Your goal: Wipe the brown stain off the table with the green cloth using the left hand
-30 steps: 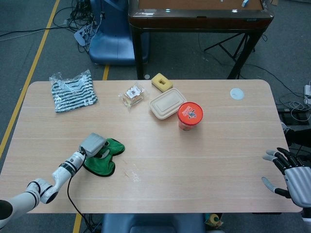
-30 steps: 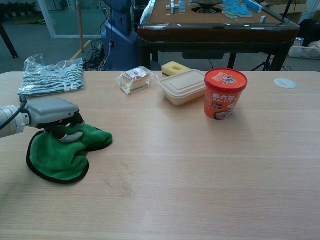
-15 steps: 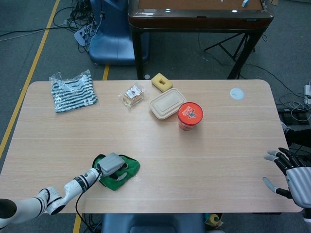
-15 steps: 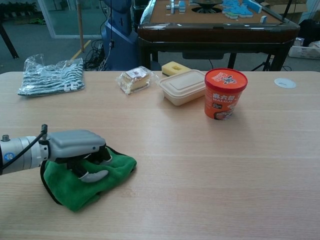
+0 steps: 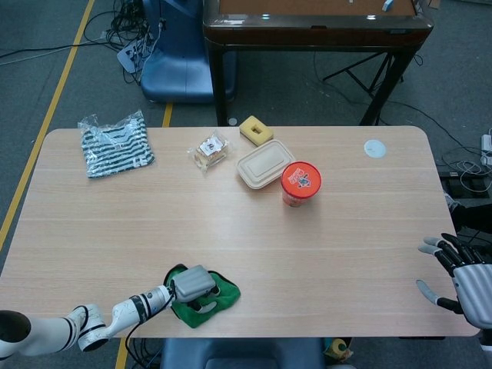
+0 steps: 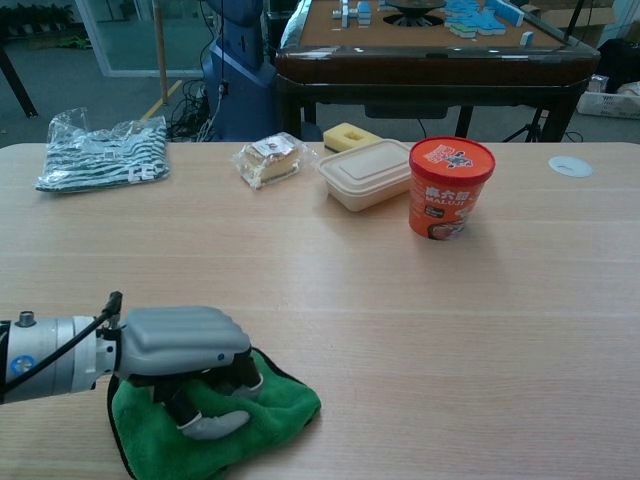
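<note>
The left hand [image 6: 185,355] presses palm-down on the green cloth [image 6: 245,425], fingers curled into its folds, gripping it against the table [image 6: 400,330] at the near edge. The brown stain cannot be made out; the cloth bunches under and just right of the hand. Well beyond the hand stand an orange instant-noodle cup [image 6: 450,187] and a beige lidded takeaway box [image 6: 366,173]. The right hand [image 5: 461,275] hovers off the table's far right edge, holding nothing, fingers spread.
</note>
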`<act>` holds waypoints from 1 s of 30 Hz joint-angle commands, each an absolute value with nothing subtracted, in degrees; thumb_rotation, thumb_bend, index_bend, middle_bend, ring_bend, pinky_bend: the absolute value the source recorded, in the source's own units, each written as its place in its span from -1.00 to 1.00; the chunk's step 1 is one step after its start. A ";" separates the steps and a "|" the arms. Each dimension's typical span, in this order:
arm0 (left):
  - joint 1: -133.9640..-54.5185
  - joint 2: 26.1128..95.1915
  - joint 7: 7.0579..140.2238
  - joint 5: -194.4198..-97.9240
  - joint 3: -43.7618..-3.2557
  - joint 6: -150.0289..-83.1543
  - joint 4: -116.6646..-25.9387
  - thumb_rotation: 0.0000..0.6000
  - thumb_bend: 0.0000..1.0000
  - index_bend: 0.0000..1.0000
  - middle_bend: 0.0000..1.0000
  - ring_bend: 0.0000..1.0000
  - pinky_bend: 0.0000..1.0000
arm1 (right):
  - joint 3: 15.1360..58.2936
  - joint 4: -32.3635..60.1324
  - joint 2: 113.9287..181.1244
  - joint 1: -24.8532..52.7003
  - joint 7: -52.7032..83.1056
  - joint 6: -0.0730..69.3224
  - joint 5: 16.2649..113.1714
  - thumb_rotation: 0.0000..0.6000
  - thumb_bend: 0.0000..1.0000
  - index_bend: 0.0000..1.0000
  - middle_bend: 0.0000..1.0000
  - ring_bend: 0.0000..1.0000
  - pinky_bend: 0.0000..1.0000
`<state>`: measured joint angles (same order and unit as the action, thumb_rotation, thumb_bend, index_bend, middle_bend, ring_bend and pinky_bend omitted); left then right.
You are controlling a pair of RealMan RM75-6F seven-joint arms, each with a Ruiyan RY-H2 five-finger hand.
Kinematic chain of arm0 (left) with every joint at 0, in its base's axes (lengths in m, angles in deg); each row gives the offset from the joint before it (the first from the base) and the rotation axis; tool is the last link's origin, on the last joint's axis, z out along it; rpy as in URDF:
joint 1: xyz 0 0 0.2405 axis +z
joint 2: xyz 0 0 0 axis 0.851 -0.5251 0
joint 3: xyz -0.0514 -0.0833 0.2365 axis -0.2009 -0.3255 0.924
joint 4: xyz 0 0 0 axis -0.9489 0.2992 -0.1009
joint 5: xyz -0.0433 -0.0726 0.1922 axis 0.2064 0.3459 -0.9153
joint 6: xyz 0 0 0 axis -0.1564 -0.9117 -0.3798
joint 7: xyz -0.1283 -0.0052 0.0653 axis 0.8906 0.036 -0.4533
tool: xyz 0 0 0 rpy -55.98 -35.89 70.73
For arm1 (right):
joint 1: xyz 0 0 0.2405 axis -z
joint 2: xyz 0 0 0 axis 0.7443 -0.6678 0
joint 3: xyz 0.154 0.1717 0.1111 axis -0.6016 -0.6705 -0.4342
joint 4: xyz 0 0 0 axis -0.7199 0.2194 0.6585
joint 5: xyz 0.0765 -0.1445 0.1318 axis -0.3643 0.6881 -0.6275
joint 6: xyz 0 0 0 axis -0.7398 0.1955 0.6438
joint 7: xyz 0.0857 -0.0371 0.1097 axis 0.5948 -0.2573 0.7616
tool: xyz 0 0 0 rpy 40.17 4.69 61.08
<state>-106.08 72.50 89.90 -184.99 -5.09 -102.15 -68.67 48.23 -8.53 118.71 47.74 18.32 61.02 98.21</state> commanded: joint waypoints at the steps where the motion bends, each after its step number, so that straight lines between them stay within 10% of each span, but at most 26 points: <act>1: -105.71 73.50 87.87 -184.26 -5.86 -102.64 -65.66 1.00 -0.08 0.40 0.59 0.57 1.00 | 48.25 -8.54 118.71 47.76 18.36 61.04 98.23 1.00 -0.34 -0.40 -0.48 -0.72 -0.62; 30: -103.34 72.92 85.46 -171.47 -16.82 -104.31 -44.47 1.00 -0.08 0.40 0.59 0.56 1.00 | 48.12 -8.79 118.71 47.83 18.38 61.71 98.88 1.00 -0.34 -0.40 -0.48 -0.72 -0.62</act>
